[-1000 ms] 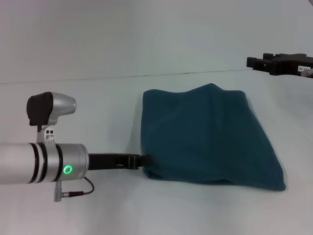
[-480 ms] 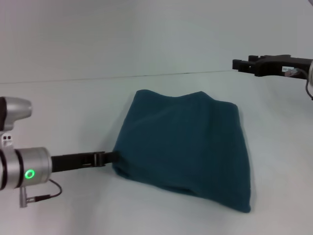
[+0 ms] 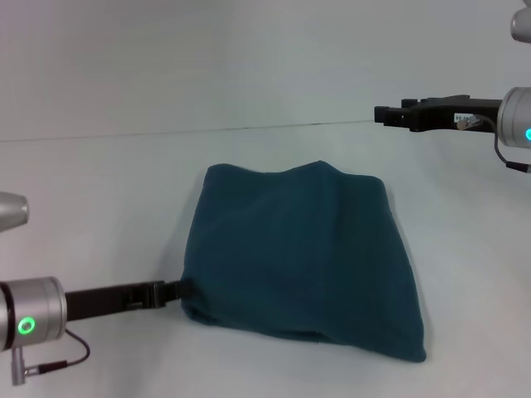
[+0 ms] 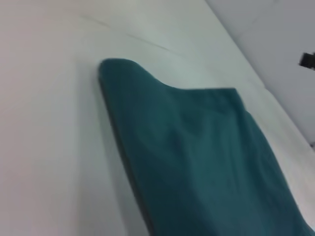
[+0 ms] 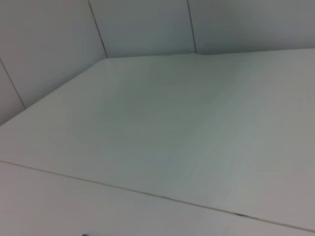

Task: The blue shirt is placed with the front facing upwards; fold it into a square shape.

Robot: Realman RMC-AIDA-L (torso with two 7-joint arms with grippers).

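The shirt (image 3: 303, 261) lies mid-table as a folded, roughly square bundle, plain teal side up, its far edge humped and uneven. It looks soft, light and limp, so it will likely sag and drag rather than slide as 1 piece; best taken at a corner or along a doubled edge.

The left gripper (image 3: 176, 290) sits low at the near-left corner, touching the cloth; its fingers pinch it. The right gripper (image 3: 383, 114) hovers far right, well apart from the shirt, finger state unclear.

The table (image 3: 99, 207) is bare white all round the bundle.
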